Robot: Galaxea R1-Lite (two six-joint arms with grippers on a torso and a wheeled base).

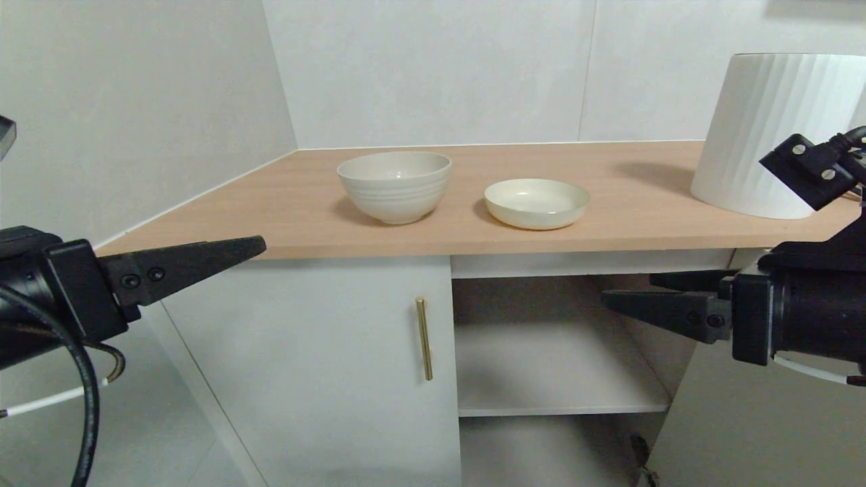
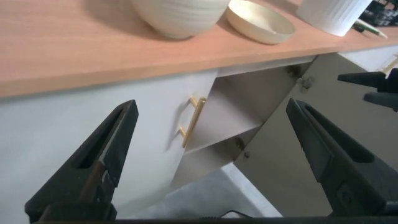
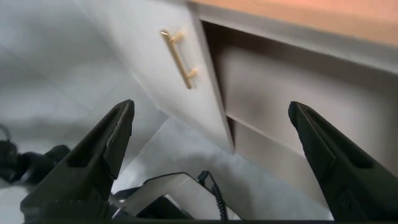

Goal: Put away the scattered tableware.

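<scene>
A deep cream ribbed bowl (image 1: 394,186) (image 2: 180,15) stands on the wooden counter (image 1: 270,216). To its right is a shallow cream dish (image 1: 536,202) (image 2: 260,22). My left gripper (image 1: 250,249) (image 2: 211,109) hangs open and empty at counter-edge height, left of the bowl and in front of the cabinet. My right gripper (image 1: 632,289) (image 2: 367,87) (image 3: 211,107) is open and empty below the counter, in front of the open right compartment (image 1: 561,338).
The left cabinet door (image 1: 325,365) is closed, with a brass handle (image 1: 424,338) (image 2: 193,121) (image 3: 179,59). The right door (image 1: 744,419) is swung open, showing a white shelf (image 1: 561,379). A tall white ribbed container (image 1: 778,132) (image 2: 333,12) stands at the counter's right end.
</scene>
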